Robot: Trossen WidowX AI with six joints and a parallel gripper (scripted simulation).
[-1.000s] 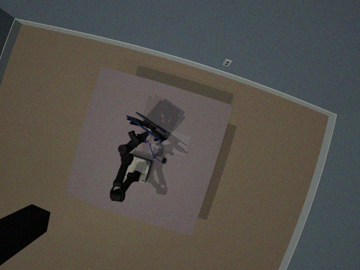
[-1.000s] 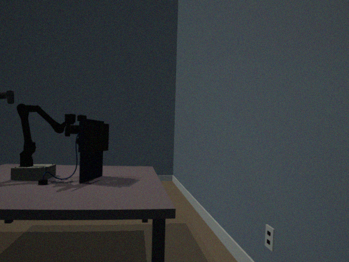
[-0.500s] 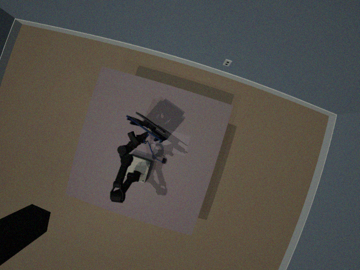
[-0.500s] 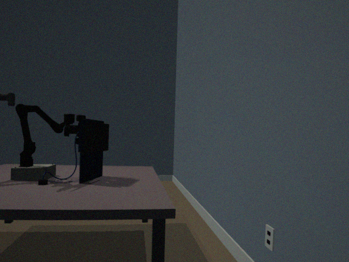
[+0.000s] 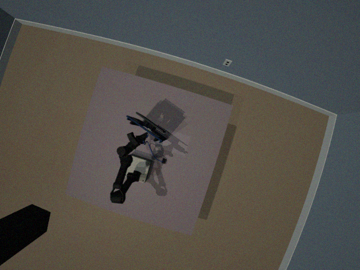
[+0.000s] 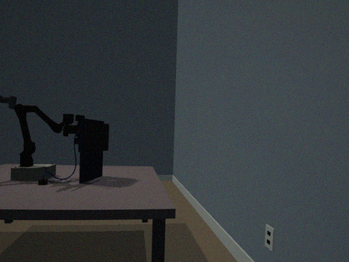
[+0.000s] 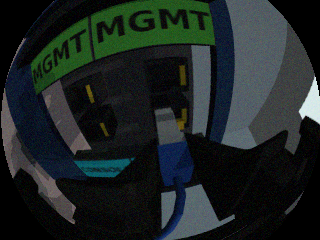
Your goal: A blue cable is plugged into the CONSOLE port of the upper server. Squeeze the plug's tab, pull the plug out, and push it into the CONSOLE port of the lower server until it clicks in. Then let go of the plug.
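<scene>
In the top view, the black jointed arm (image 5: pixel 121 171) reaches up to the dark upright server rack (image 5: pixel 159 133). In the exterior view, the thin blue cable (image 6: pixel 75 158) hangs slack before the rack, leaving the plug room to travel. In the wrist view, the black gripper (image 7: pixel 170 140) pinches the blue-and-clear plug (image 7: pixel 175 159), nose toward the rack's ports, presumably keeping its tab squeezed.

The arm (image 5: pixel 119 174) (image 6: pixel 25 126) is black (dark throughout), with rounded joints.
</scene>
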